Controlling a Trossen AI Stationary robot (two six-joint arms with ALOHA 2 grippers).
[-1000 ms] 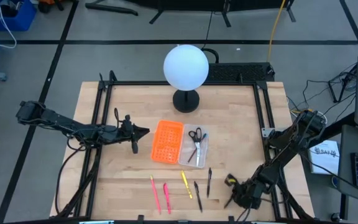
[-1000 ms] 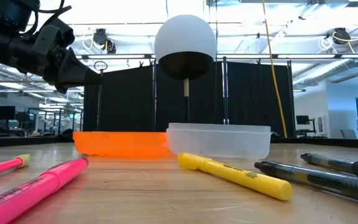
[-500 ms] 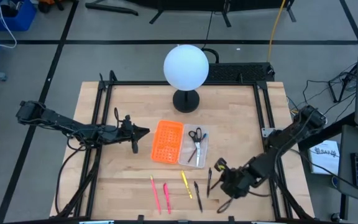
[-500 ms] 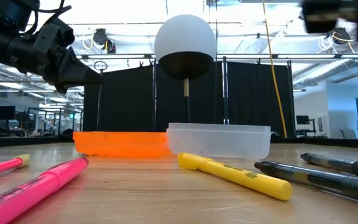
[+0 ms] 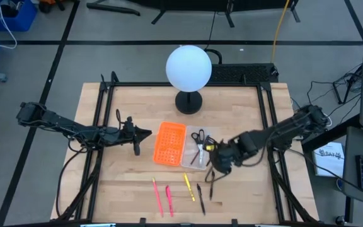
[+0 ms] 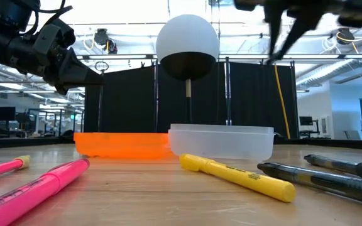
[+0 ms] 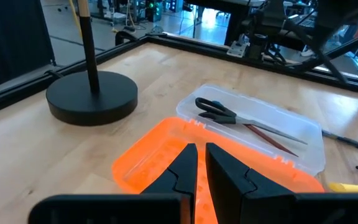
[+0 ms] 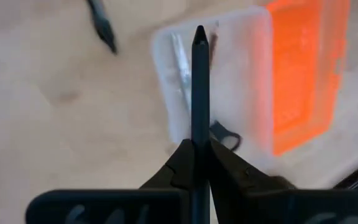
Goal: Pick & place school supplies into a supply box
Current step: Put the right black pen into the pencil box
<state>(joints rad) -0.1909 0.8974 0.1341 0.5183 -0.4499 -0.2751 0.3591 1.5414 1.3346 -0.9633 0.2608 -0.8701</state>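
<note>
box top: open, right gripper (image 5: pixel 210 165) at its 4 o'clock corner
box 9 o'clock: orange tray (image 5: pixel 169 143) touching
box 12 o'clock: lamp base (image 5: pixel 188 101)

the whole counter (image 5: pixel 131 189) is being viewed straight down from overhead. it is being viewed level from its surface by the low camera. each wrist camera is being aimed closely at the supply box (image 7: pixel 272 124), which is being shared by all views.
</note>
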